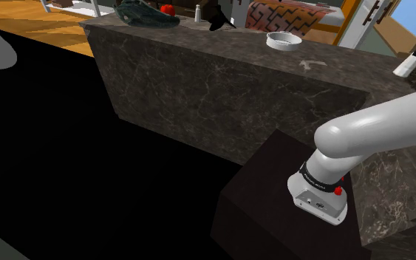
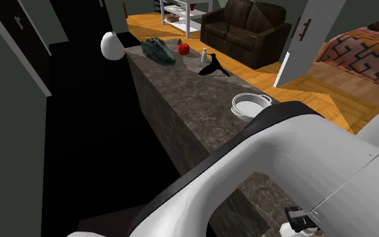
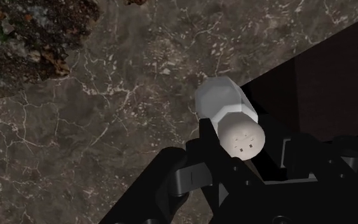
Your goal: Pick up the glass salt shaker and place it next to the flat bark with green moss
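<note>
One shaker (image 3: 228, 111), cap up, sits clasped in the closed jaws above the table (image 3: 107, 127) edge, beside the stand (image 3: 323, 95) | bark (image 3: 25, 32) lies across bare table, apart | risk: a grip near the cap may slip in transit, dropping it off the edge.

One each: shaker (image 3: 225, 102), bottle (image 2: 204, 56), bowl (image 2: 245, 108), bark piece (image 3: 31, 38), green lump (image 2: 158, 50), red object (image 2: 184, 48), black object (image 2: 213, 67).

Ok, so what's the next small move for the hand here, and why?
Probably carry the salt shaker toward the bark. The hand looks clasped on its cap end, and a stretch of counter separates it from the bark, so it isn't beside it yet.
</note>
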Available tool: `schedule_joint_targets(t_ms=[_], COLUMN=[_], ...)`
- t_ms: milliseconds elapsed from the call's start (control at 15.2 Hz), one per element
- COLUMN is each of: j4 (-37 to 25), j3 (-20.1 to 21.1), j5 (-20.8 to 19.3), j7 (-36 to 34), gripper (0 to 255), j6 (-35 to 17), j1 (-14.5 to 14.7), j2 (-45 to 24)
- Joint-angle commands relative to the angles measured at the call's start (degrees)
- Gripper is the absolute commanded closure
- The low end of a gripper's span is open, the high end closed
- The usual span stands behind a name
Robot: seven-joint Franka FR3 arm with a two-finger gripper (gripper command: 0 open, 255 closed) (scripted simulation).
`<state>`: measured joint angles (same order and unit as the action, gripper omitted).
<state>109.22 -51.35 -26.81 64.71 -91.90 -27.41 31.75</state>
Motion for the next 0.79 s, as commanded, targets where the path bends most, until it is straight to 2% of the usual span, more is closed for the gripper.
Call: schedule_joint_targets(t_ms=[0,726], j4=[1.89,10.6], j3=[-0.14,-2.3], j5=[-0.42,-2.61], j7=[-0.43,-1.93], gripper=[255,255], j6=[-1.45,-9.1], j1=[-0.28,-1.23], j2=[0.49,1.9])
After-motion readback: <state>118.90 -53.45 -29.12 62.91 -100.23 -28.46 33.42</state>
